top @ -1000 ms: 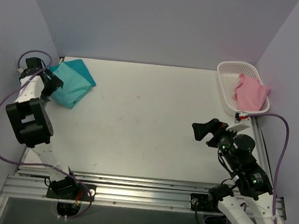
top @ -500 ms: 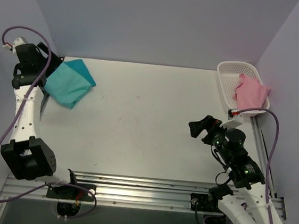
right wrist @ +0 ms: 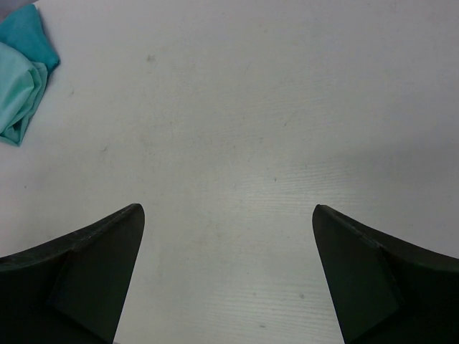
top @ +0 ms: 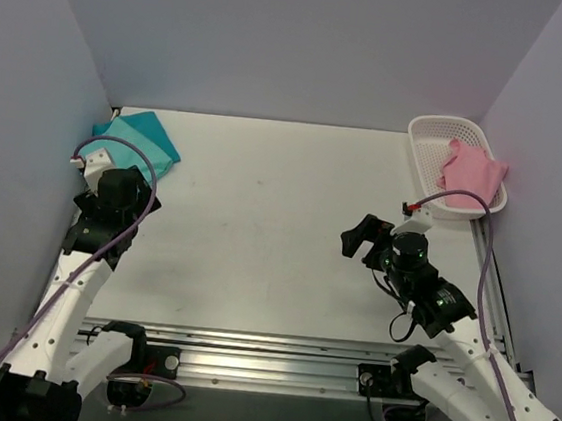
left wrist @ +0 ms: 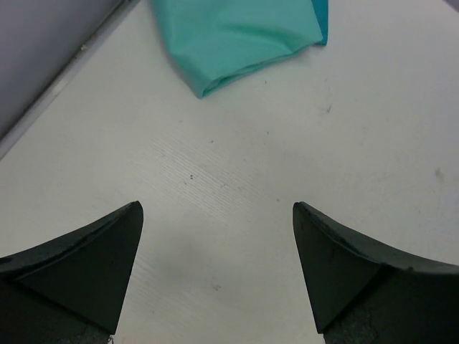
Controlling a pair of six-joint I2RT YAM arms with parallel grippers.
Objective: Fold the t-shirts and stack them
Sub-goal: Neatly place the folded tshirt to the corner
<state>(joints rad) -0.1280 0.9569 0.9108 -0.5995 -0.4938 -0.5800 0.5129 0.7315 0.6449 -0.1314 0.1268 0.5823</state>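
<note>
— Where are the t-shirts?
— In the table's [top: 260, 218] far-left corner: the folded mint t-shirt [left wrist: 237, 36] lies on the teal t-shirt [left wrist: 321, 18]
— And the arms?
— The left gripper [left wrist: 215, 215] and right gripper [right wrist: 226, 215] hover over bare tabletop, fingers spread wide, holding nothing

In the left wrist view, the mint shirt [left wrist: 237, 36] is cut off by the top edge, and only a sliver of the teal shirt [left wrist: 322, 20] is shown beside it. The left gripper [left wrist: 215, 215] is clipped by the bottom edge. In the right wrist view, both shirts are cropped at the left edge, and the right gripper [right wrist: 226, 211] is clipped at the bottom. From above, the mint shirt's near corner is covered by the left arm [top: 110, 208], and the jaws there are hidden under the wrist. The pink cloth [top: 471, 172] in the basket [top: 420, 155] cannot be identified.
</note>
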